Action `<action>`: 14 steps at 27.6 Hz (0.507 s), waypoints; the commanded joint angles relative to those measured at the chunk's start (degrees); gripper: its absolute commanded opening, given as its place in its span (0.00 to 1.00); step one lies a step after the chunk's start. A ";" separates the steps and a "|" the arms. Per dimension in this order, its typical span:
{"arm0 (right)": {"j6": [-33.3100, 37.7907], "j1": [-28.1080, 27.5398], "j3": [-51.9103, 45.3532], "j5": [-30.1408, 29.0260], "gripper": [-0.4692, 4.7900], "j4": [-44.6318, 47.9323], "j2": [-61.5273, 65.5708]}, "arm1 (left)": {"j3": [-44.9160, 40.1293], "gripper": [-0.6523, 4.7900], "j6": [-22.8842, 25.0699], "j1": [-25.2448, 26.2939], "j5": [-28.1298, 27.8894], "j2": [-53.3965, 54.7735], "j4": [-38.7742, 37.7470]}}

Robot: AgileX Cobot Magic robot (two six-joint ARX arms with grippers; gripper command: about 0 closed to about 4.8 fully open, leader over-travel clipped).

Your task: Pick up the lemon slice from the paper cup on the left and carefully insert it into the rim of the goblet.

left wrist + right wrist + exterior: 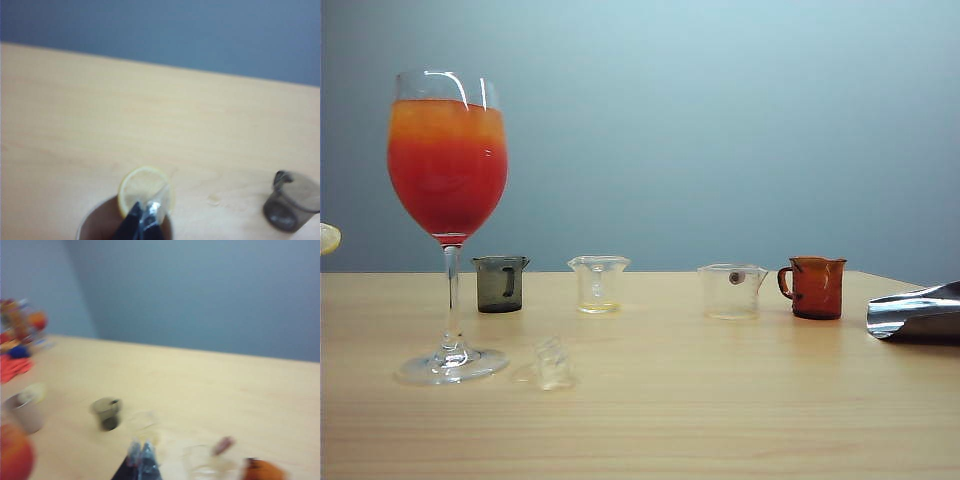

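Small clear glass piece (552,362) lies on its side nearest the front edge of the tabletop (720,400), just beside the goblet's foot. Left tool (145,220): tips together, clamped on the thin pale-yellow lemon slice (142,189) above a paper cup (95,225) at the left edge. Goblet (448,215): tall, clear, red-to-orange drink. Behind, left to right: smoky mug (501,283), two clear beakers (599,283), amber mug (814,287). Right tool (141,455): blurred, tips look together, holding nothing, over the beakers.
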 commanded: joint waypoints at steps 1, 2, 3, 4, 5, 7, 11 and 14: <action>0.24 6.78 0.37 0.24 0.08 5.53 3.65 | 2.99 0.11 -0.11 1.51 3.28 5.95 1.57; 0.13 8.81 0.42 0.33 0.08 6.58 4.72 | 4.00 0.11 -0.11 1.95 4.15 7.78 1.55; 0.07 10.88 0.44 0.70 0.08 7.63 5.92 | 5.14 0.11 -0.09 2.08 5.49 9.70 1.64; 0.07 13.31 0.44 1.81 0.08 8.63 7.15 | 6.78 0.11 0.15 2.10 6.67 12.07 1.64; 0.04 15.12 0.44 3.06 0.08 9.25 8.24 | 8.11 0.11 0.13 2.12 7.74 13.77 1.55; -0.20 19.67 0.44 5.57 0.08 10.67 11.54 | 12.52 0.11 0.09 2.12 8.52 18.75 1.42; -0.24 23.71 0.44 5.62 0.08 13.09 16.26 | 18.08 0.11 0.00 2.21 9.60 24.09 -1.27; -0.22 24.13 0.46 5.44 0.08 15.87 19.04 | 21.59 0.11 -0.22 2.21 9.64 26.36 -6.80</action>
